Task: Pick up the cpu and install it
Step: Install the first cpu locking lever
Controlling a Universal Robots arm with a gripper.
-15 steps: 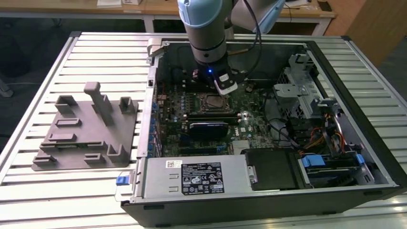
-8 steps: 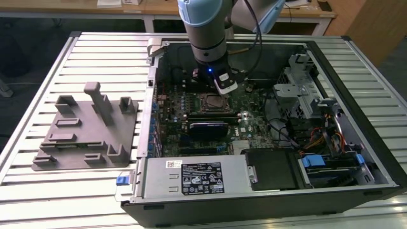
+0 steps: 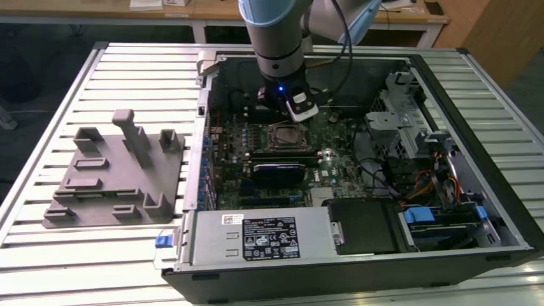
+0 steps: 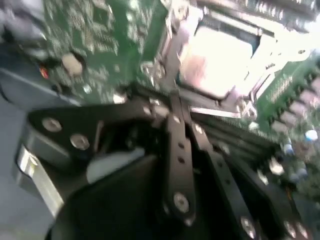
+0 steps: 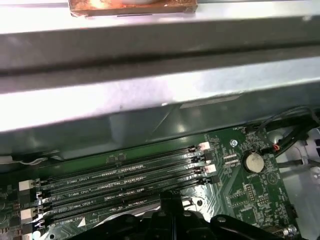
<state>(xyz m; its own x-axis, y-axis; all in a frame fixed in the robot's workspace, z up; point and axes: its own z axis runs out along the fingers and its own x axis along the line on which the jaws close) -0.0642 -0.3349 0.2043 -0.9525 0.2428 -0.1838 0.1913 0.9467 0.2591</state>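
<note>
A bright silvery-white square, the cpu [image 4: 220, 60], lies inside the metal-framed socket [image 4: 172, 47] on the green motherboard in the second wrist view. In the exterior view the black-framed socket [image 3: 286, 134] sits mid-board, and my gripper [image 3: 279, 118] hangs just above its far edge inside the open computer case. In the second wrist view the two black fingers [image 4: 176, 125] run together to a tip just short of the socket frame. My gripper [image 4: 173, 102] looks shut, with nothing seen between the fingers.
A grey plastic holder block [image 3: 114, 172] stands on the slatted table at the exterior view's left. Memory slots [image 5: 125, 182], a coin battery [image 5: 253, 161] and the case wall [image 5: 150, 95] surround the gripper. Drive cages and cables [image 3: 425, 159] crowd the exterior view's right.
</note>
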